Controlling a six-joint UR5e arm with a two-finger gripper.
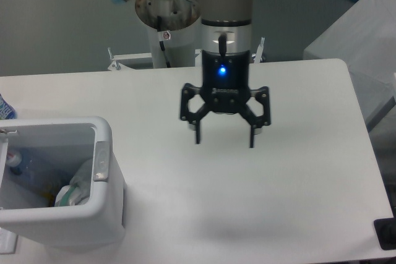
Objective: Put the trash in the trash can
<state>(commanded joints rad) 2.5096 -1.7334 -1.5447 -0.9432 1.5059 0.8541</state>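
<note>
One white bench [297, 171] fills most of the view, its rounded far-right corner visible. One robot arm [216, 4] stands at the bench's far edge, grey with pale blue joint caps. Its single tool [224, 139] hangs above the middle of the bench, pointing down, with a blue light glowing on its body; the two black fingers [252, 129] are spread wide apart and hold nothing.

One trash can [105, 208] sits at the near-left corner of the bench, well apart from the tool: white, rectangular, rounded corners, thick rim, with a small grey panel [101, 160] on the inner face of its right wall. It is partly cut off by the left edge of the picture.

Inside the can, two pieces of trash can be made out. A crumpled clear-white wrapper [73, 188] lies against the right wall below the grey panel. A clear bottle [17, 164] with bluish tints lies toward the left side, only partly visible.

At the near-right edge one small dark object [385, 234] shows.
</note>
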